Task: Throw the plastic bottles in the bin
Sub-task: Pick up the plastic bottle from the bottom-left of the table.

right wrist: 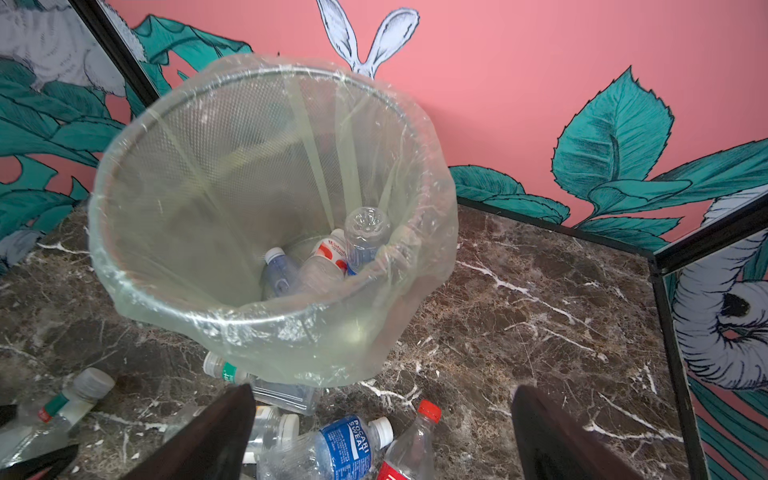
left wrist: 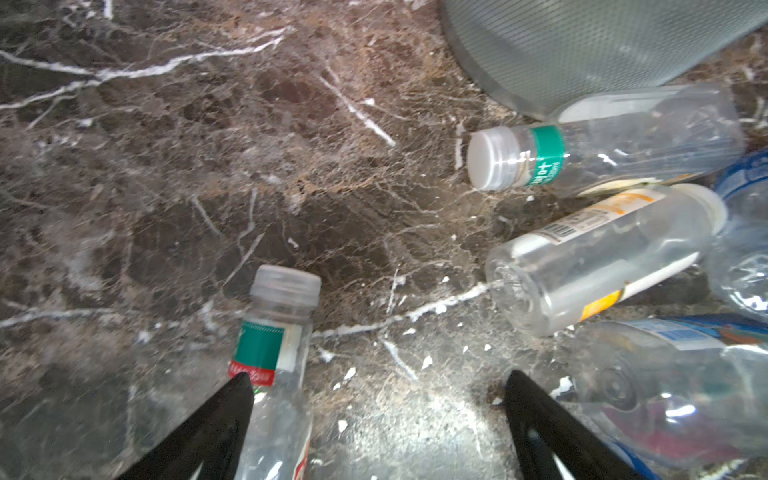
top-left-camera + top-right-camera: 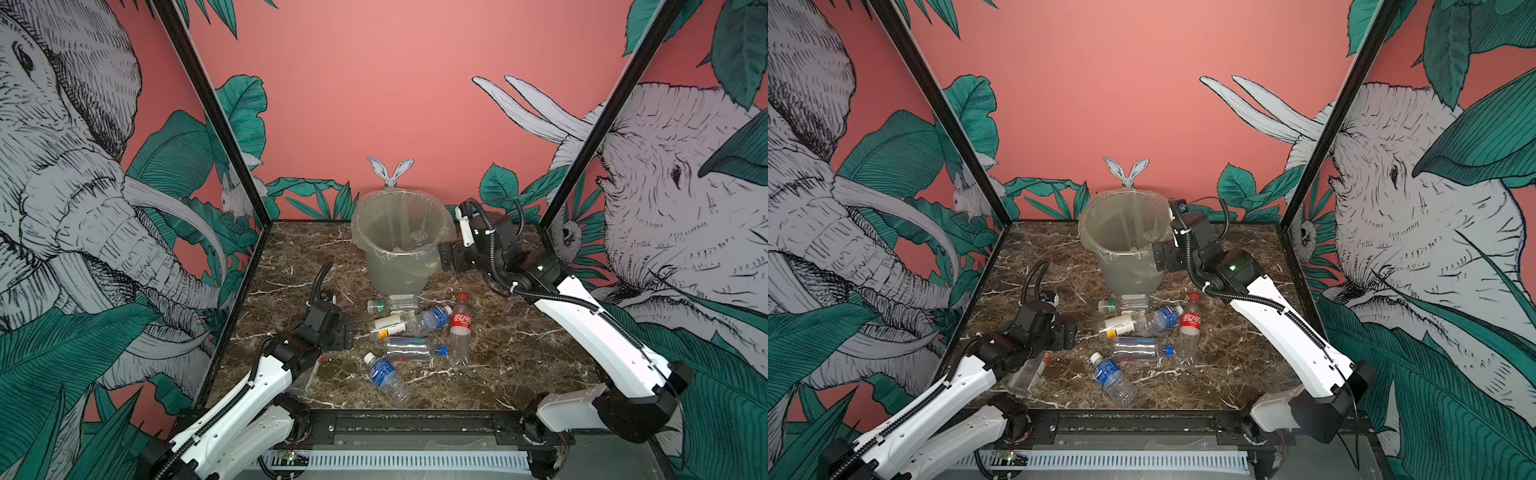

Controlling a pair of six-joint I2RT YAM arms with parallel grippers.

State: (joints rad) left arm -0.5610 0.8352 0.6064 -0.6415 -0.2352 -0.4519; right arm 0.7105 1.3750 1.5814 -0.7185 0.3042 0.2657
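My right gripper (image 1: pixel 382 432) is wide open and holds nothing, up beside the bin's (image 3: pixel 374 224) rim. A few bottles in the bin (image 1: pixel 328 262) lie at its bottom. My left gripper (image 2: pixel 376 419) is wide open too, low over the surface (image 3: pixel 519 332), with one green-banded bottle (image 2: pixel 278 357) below its fingers. More loose bottles (image 3: pixel 419 328) lie just in front of the bin.
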